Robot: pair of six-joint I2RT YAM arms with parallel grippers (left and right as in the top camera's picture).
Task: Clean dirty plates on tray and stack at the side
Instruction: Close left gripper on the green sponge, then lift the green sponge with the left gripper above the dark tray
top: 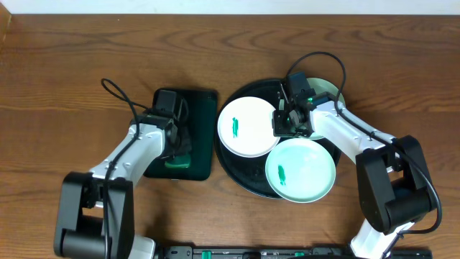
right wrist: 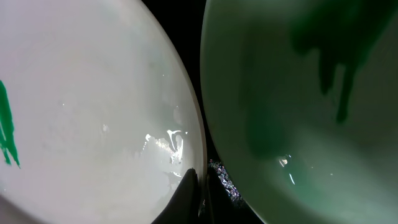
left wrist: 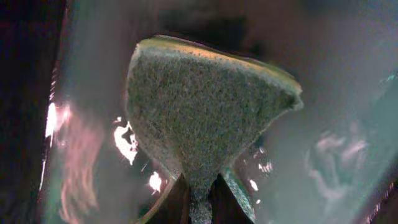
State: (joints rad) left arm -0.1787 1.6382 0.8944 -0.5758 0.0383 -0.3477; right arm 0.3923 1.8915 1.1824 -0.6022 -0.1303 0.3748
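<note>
- Green scouring sponge (left wrist: 205,118), coarse-grained with a yellow edge, is fanning out ahead of the left gripper (left wrist: 200,190), whose fingers are pinching its narrow end above the dark green tray (top: 205,108).
- Right gripper (right wrist: 200,194) is clamping the glossy rim of the white plate (right wrist: 93,106). The plate is spreading leftward from those fingers, its green smear (top: 235,127) lying towards the sponge-bearing left arm.
- Mint plate (top: 300,170) and a third plate (top: 332,92) are resting beside it on the round black tray (top: 241,176).
</note>
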